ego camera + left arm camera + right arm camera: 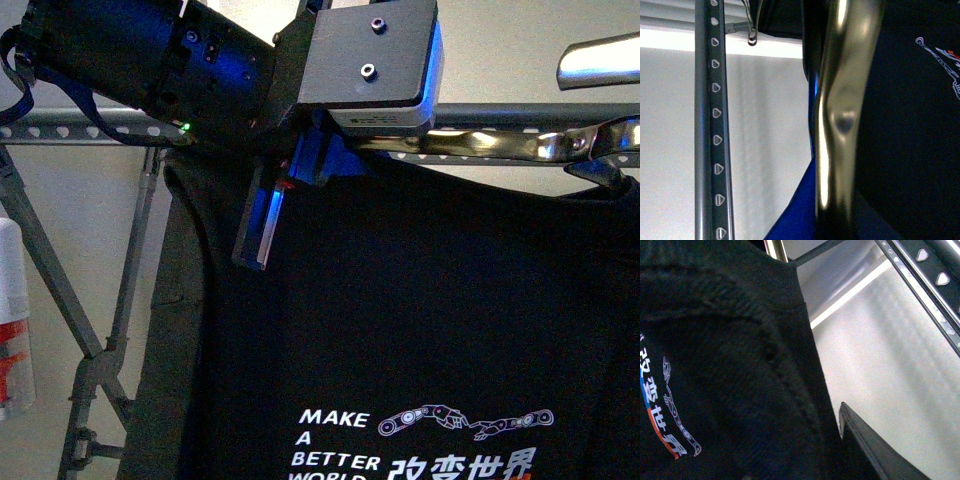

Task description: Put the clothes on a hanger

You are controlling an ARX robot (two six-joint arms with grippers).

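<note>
Print: white "MAKE A BETTER WORLD", stacked on four lines and upright, low on the chest of the black T-shirt [420, 300]. The last line is cut by the frame edge.
Characters: white 改变世界 just right of the English. The right wrist view shows a blue and orange strip beside them.
Graphic: two outlined robot arms [465, 420] reaching toward each other, above the characters.
Rack: grey metal [50, 270], with its rail [80, 123] running level from side to side and punched with a row of heart-shaped holes. Crossed legs [128, 260] drop from the rail's left part.
T-shirt place: directly under the rail, shoulder line nearly touching it and parallel to it.
T-shirt heading: front faces the front camera, collar end up. Its long axis is vertical, square to the rail, and the hem is out of frame.
Wire hanger: shiny metal [500, 147], lying along the top of the shoulder line and across the front of the rail, its right part reaching above it. I cannot tell whether it hooks onto the rail.
Left claw: [270, 220] reaches down across the rail to the T-shirt's shoulder, one blue-lit finger against the cloth. The left wrist view is filled by the shiny wire close up. I cannot tell whether the claw grips it.
Right claw: only one black finger [867, 447] shows, beside the T-shirt's seam and below the rail. I cannot tell whether it is spread or clamped.
White container: red markings, unreadable [12, 320], below the rail at its left end.
</note>
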